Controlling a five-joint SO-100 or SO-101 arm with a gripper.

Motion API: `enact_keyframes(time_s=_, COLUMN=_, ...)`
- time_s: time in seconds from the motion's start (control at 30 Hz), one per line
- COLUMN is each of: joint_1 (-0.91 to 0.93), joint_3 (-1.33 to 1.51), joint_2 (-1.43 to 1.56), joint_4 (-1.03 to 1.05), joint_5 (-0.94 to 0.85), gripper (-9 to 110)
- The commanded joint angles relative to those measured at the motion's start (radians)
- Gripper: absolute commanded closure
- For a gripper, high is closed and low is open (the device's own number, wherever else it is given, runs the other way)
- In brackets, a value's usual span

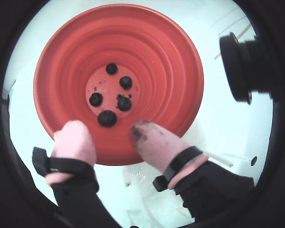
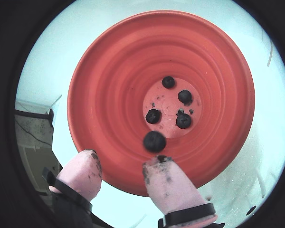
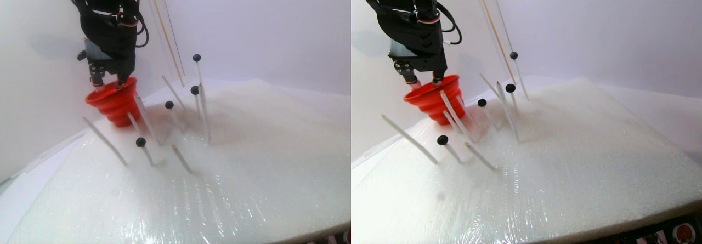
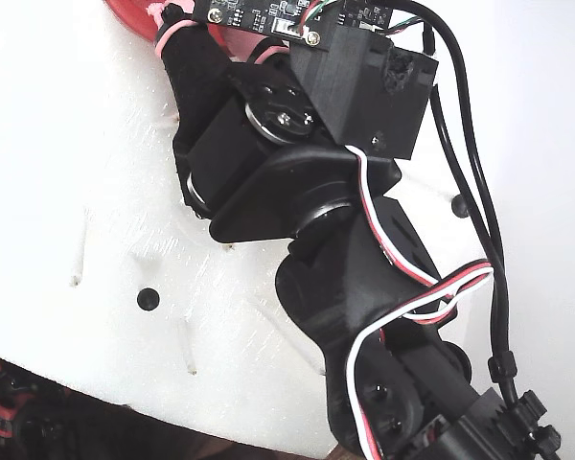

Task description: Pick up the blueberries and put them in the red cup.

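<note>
Just beyond the spread pink-covered fingertips of the black two-finger gripper, which are holding nothing, the large round red plastic cup is sitting with its mouth open. Four small round blue-black blueberries are lying on its floor, and a fifth is showing nearest the fingers. Farther out, in the stereo pair view, more dark berries are sitting atop thin clear sticks in the white foam slab.

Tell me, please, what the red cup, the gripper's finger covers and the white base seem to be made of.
The red cup looks like smooth plastic or silicone: matte, with stepped rings, perhaps collapsible. The pink finger covers seem soft rubber, dull, stained dark at the tips. The white base looks like foam under clear film: it glitters, wrinkles, and thin sticks stand pushed into it.
</note>
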Motion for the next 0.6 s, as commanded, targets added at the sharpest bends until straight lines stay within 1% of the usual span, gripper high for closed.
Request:
enact_keyframes(time_s=0.0, joint_1=-0.005, joint_3=-0.054, joint_2=0.026, joint_4=-0.026, joint_5=0.008, gripper=84)
enact_keyframes(time_s=0.57, joint_1=0.040, joint_3=0.006, joint_2=0.147, joint_4=-0.014, joint_5=0.011, gripper=84)
